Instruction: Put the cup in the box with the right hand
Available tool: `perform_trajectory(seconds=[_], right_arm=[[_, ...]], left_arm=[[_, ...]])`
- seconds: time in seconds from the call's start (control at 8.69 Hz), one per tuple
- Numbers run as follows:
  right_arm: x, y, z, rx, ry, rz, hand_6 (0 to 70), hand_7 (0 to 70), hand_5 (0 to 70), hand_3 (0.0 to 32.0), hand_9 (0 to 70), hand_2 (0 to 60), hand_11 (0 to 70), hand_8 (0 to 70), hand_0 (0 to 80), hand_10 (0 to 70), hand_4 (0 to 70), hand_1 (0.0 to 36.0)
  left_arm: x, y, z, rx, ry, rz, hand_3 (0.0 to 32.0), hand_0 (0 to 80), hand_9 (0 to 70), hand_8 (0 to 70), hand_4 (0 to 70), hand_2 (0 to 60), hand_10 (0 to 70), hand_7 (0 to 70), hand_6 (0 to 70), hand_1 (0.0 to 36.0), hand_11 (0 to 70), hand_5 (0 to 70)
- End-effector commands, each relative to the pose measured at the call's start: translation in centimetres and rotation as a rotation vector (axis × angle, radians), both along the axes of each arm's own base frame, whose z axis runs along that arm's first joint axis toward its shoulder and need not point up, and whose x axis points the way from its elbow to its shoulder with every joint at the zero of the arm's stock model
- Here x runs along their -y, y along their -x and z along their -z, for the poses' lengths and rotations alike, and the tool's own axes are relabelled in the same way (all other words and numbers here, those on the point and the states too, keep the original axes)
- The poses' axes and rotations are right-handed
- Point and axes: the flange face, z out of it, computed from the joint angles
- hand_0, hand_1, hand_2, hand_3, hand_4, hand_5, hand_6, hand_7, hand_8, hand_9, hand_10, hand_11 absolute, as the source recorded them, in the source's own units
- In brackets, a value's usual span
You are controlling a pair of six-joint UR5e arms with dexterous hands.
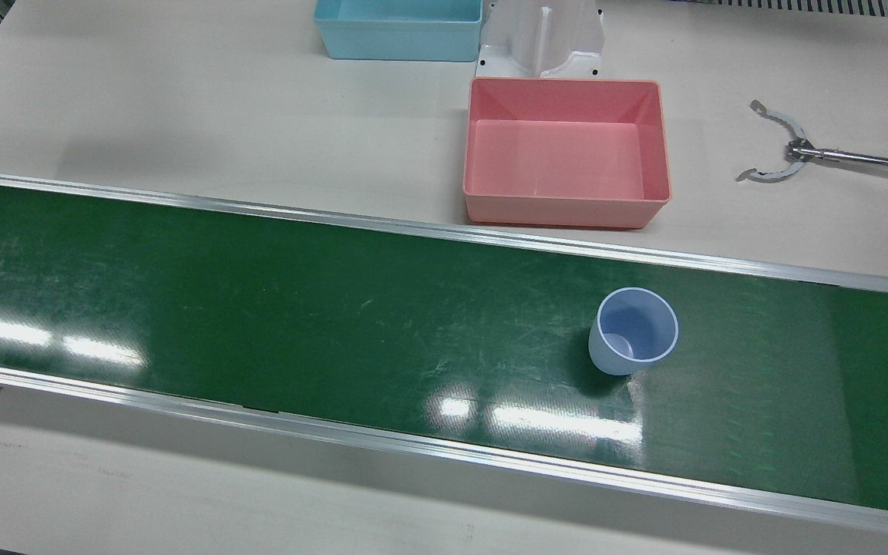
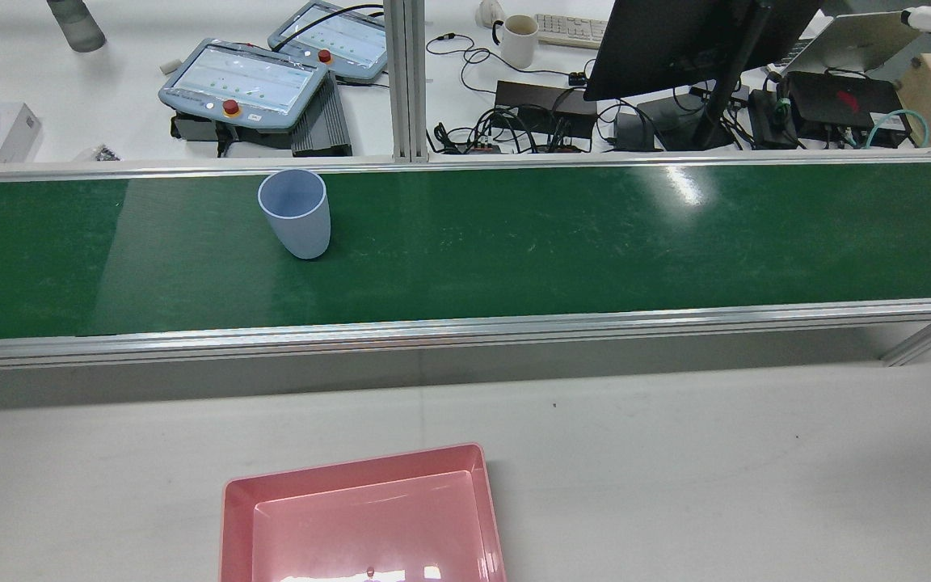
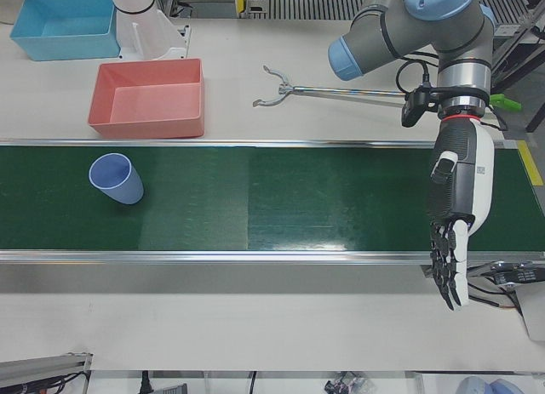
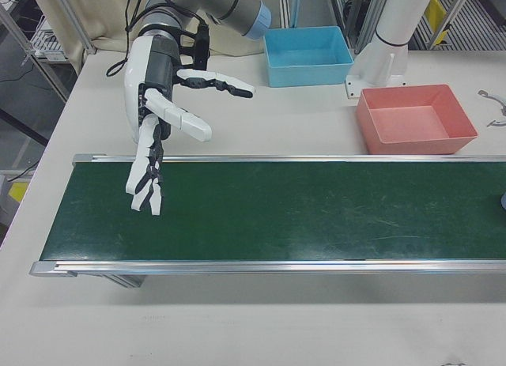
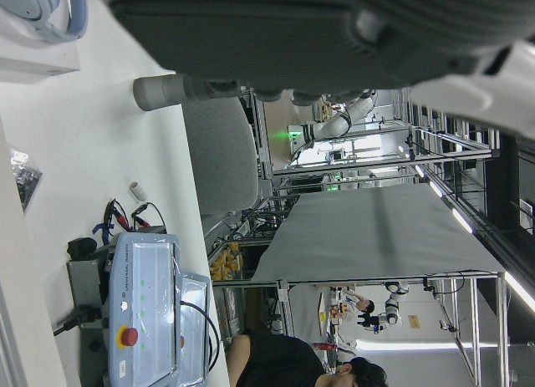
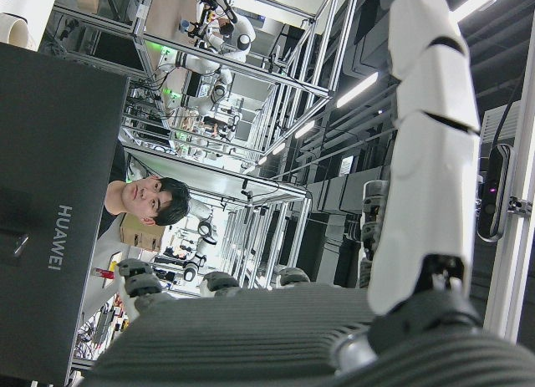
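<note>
Green belt (image 1: 259,308) carries the pale blue cup (image 1: 634,331), upright and alone, on the stretch just in front of the pink box (image 1: 567,150) that sits on the bench (image 1: 182,100). We judge the main risk to be reach: the right hand (image 4: 162,121), fingers spread and holding nothing, hangs over the far end of the belt, well apart from the cup, so a long sideways travel could end in a glancing touch that tips the light cup or rolls it off the belt. The left hand (image 3: 456,215), fingers straight and together, hangs empty at the opposite end. Only the right-front view shows us the right hand over the belt; the front view and rear view show cup and box but no arm, and the hand views show only the room and parts of the hands themselves.
</note>
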Motion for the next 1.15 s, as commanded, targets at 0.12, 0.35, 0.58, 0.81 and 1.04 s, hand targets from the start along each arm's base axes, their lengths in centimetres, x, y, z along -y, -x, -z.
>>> perform_trajectory(seconds=[0.12, 0.35, 0.58, 0.81, 1.04], right_arm=[[-0.02, 0.05, -0.05, 0.0, 0.001, 0.001, 0.0, 1.9, 8.0, 29.6, 0.0, 13.9, 8.8, 0.0, 59.3, 4.0, 5.2, 23.8], [-0.02, 0.05, -0.05, 0.0, 0.001, 0.001, 0.0, 2.3, 7.9, 30.6, 0.0, 13.2, 8.8, 0.0, 59.4, 4.1, 5.5, 23.5], [0.0, 0.13, -0.11, -0.001, 0.002, 0.003, 0.0, 2.6, 7.9, 31.4, 0.0, 12.6, 9.0, 0.0, 59.2, 4.2, 5.9, 23.2], [0.0, 0.13, -0.11, -0.002, 0.003, 0.002, 0.0, 3.2, 7.9, 31.4, 0.0, 11.8, 9.0, 0.0, 59.2, 4.2, 6.4, 23.0], [-0.04, 0.12, -0.19, -0.003, 0.004, 0.002, 0.0, 3.9, 7.9, 31.6, 0.0, 11.4, 9.2, 0.0, 59.3, 4.4, 6.9, 22.9]], left_arm=[[0.0, 0.0, 0.0, -0.001, 0.0, 0.0, 0.0, 0.0, 0.0, 0.0, 0.0, 0.0, 0.0, 0.0, 0.0, 0.0, 0.0, 0.0], [0.0, 0.0, 0.0, -0.001, 0.0, 0.0, 0.0, 0.0, 0.0, 0.0, 0.0, 0.0, 0.0, 0.0, 0.0, 0.0, 0.0, 0.0], [0.0, 0.0, 0.0, 0.001, 0.0, 0.0, 0.0, 0.0, 0.0, 0.0, 0.0, 0.0, 0.0, 0.0, 0.0, 0.0, 0.0, 0.0], [0.0, 0.0, 0.0, 0.001, 0.0, 0.0, 0.0, 0.0, 0.0, 0.0, 0.0, 0.0, 0.0, 0.0, 0.0, 0.0, 0.0, 0.0], [0.0, 0.0, 0.0, -0.001, 0.0, 0.0, 0.0, 0.0, 0.0, 0.0, 0.0, 0.0, 0.0, 0.0, 0.0, 0.0, 0.0, 0.0]])
